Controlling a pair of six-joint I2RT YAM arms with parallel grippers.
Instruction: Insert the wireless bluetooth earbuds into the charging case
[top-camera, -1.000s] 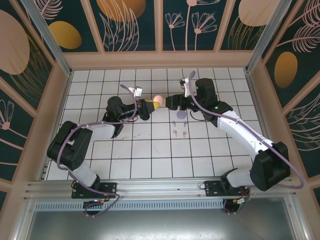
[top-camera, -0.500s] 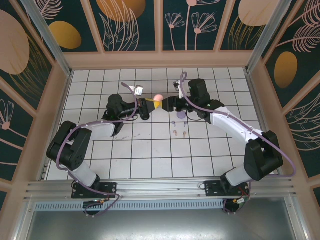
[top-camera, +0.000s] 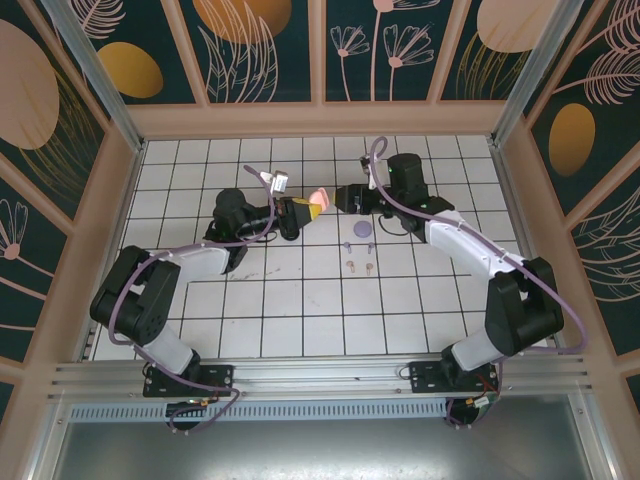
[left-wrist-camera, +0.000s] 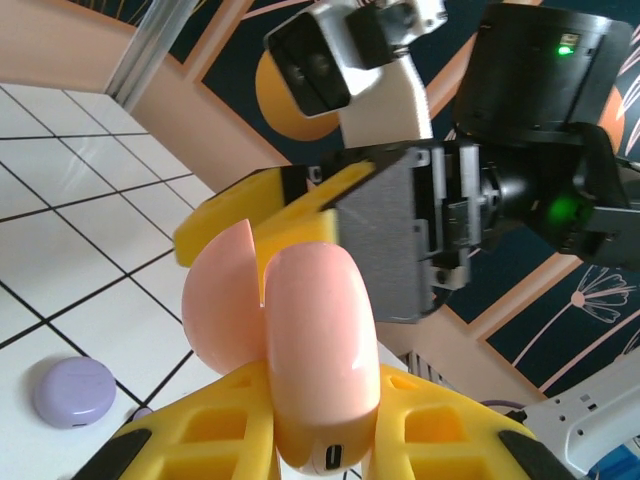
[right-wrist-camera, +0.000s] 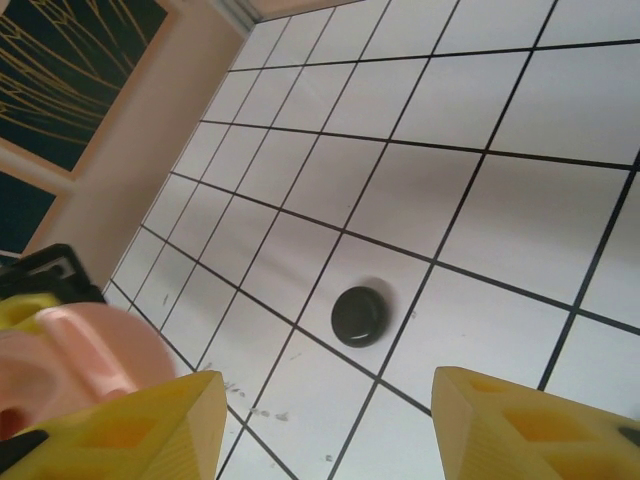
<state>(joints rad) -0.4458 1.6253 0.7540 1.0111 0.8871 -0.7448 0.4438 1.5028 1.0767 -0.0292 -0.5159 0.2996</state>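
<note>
My left gripper is shut on a pink charging case and holds it above the tiles. In the left wrist view the case stands between my yellow fingers, its lid wide open. My right gripper is open and right next to the case. Its yellow fingers are just clear of the case. Two lavender earbuds and two pinkish-tan earbuds lie on the tiles below the right gripper.
A closed lavender case lies beside the earbuds and shows again as the lavender case. A closed black case lies on a tile beyond my right fingers. Patterned walls fence the tiled table.
My right gripper has moved down next to the pink case, and its jaws have narrowed somewhat. The left gripper has kept its grip and lifted the case slightly.
</note>
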